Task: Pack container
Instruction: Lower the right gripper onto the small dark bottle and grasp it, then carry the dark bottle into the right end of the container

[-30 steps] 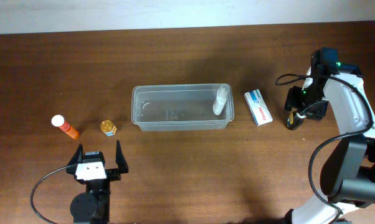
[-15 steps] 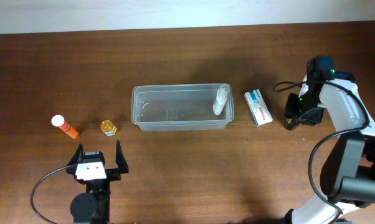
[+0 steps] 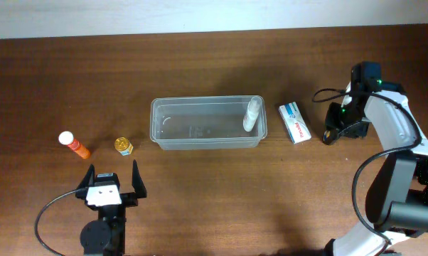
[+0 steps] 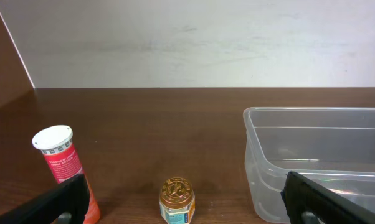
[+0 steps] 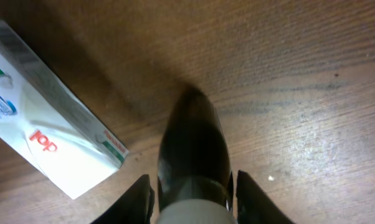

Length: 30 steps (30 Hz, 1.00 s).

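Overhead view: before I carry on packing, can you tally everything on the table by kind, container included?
Clear container: 1
White-and-blue box: 1
White bottle, inside the container: 1
Orange tube: 1
Gold-lidded jar: 1
Dark glossy item: 1
Total: 6

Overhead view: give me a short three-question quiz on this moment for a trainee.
1. True or false: a small white bottle is inside the container.
2. What lies between the container and the right gripper? A) a white-and-blue box B) a spoon C) a cup
3. How many loose items lie on the table left of the container?
Key: 1 true; 2 A; 3 two, the orange tube and the small jar.
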Available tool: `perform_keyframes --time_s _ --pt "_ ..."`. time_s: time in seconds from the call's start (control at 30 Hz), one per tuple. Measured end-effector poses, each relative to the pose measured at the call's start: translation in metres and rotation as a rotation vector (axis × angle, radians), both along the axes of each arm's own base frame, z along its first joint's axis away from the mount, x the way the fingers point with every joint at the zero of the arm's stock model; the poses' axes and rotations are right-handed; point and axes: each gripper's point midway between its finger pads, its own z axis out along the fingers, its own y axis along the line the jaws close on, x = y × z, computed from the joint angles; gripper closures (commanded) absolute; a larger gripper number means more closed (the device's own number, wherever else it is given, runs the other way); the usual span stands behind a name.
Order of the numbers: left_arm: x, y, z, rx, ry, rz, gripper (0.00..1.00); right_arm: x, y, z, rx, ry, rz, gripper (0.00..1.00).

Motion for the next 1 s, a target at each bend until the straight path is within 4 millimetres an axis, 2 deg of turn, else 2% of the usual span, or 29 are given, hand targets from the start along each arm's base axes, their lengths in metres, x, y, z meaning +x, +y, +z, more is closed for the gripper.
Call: perform_keyframes --time_s 0.27,0.33,0.67,1.0 --pt "0.000 0.000 0.000 0.000 0.000 0.000 0.00 0.008 -0.002 0.001 -0.011 -0.034 0.025 0.61" --pt "0.000 0.000 0.000 0.000 0.000 0.000 0.01 0.009 -0.002 0.001 -0.012 -0.035 0.028 0.67" --pt "0.000 0.000 0.000 0.000 0.000 0.000 0.01 0.011 -0.003 0.002 -0.016 -0.043 0.028 0.82" --pt "0.000 0.000 0.000 0.000 0.000 0.000 0.01 0.010 -0.002 0.003 -0.012 -0.041 0.028 0.85"
